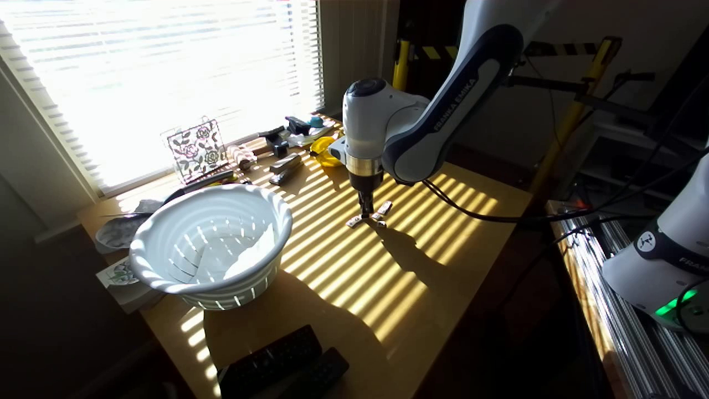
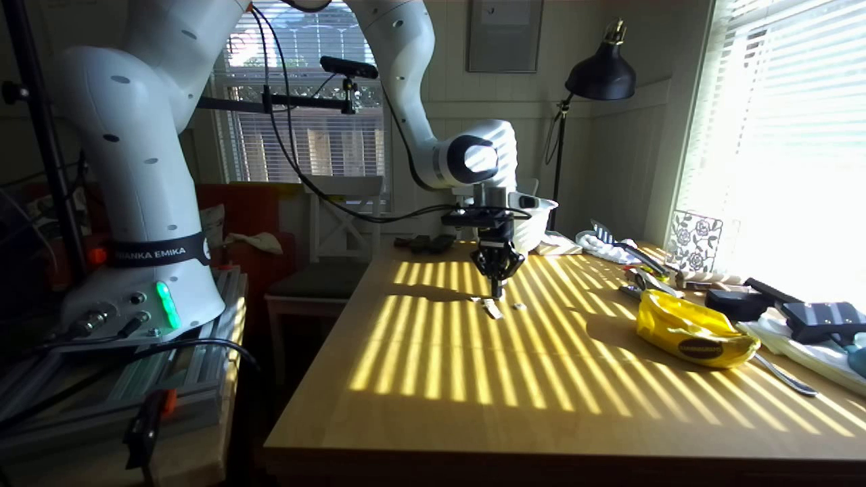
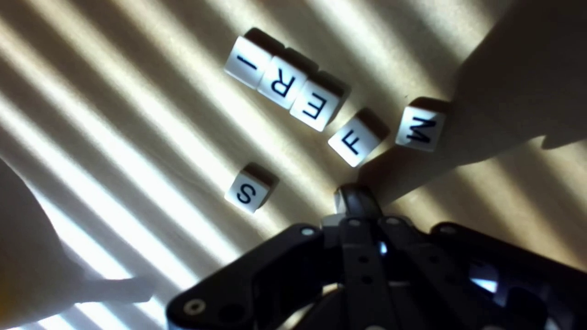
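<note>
Six tiles on counter near gripper, jaws closed together: F nearest gripper, S and M to either side, touching I-R-E row farther out.

In exterior view: camera high, near white basket, tilted down past it. In exterior view: camera lower, across counter from basket, facing it. Both share basket, counter, arm. Wrist view: downward, close over letter tiles, apart from basket.
</note>
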Controlling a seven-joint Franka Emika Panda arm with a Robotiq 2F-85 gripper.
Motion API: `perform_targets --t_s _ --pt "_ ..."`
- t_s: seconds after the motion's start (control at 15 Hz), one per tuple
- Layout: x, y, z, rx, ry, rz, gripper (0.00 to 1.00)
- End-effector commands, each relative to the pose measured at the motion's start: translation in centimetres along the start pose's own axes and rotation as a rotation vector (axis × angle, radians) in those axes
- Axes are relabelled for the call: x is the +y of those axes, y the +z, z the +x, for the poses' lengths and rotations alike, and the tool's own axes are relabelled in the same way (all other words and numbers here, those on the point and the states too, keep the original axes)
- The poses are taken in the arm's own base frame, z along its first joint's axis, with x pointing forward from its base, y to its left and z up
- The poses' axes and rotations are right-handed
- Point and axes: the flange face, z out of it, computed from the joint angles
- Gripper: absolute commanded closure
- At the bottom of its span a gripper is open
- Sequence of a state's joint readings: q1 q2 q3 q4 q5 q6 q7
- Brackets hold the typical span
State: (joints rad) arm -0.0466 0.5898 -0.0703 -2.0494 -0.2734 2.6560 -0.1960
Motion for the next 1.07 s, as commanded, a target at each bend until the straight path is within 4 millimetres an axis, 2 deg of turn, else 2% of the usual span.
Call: perform_targets --t_s 0.0,1.0 --pt "-0.05 0.64 0.11 0.005 -0.075 0.017 1.0" --pt "0.21 0.97 0.25 0.036 -0.282 -0.021 1.0"
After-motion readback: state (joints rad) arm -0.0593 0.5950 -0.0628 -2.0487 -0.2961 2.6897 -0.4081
